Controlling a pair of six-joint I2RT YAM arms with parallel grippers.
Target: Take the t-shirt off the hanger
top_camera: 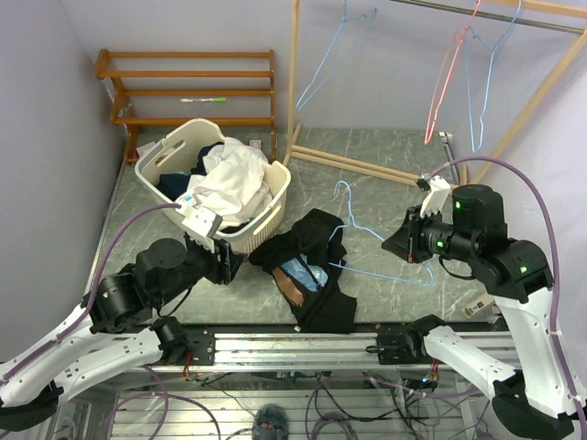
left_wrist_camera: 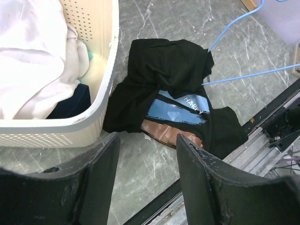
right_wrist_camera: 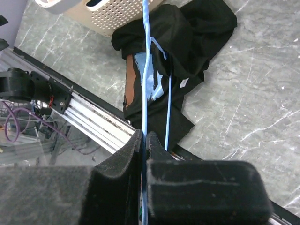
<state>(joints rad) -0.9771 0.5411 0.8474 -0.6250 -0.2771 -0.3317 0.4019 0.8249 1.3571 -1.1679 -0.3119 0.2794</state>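
A black t-shirt (top_camera: 307, 266) with a blue and brown print lies crumpled on the table; it also shows in the left wrist view (left_wrist_camera: 173, 89) and the right wrist view (right_wrist_camera: 173, 61). A light blue wire hanger (top_camera: 367, 229) runs into it, its hook pointing to the far side. My right gripper (top_camera: 408, 246) is shut on the hanger wire (right_wrist_camera: 146, 70), with the wire pinched between the jaws (right_wrist_camera: 144, 140). My left gripper (top_camera: 223, 264) is open and empty, high over the table just left of the shirt (left_wrist_camera: 147, 154).
A white laundry basket (top_camera: 266, 206) full of clothes stands left of the shirt, close to my left gripper. A wooden rack with red and blue hangers (top_camera: 449, 64) stands at the back right. A wooden shelf (top_camera: 188, 87) is at the back left.
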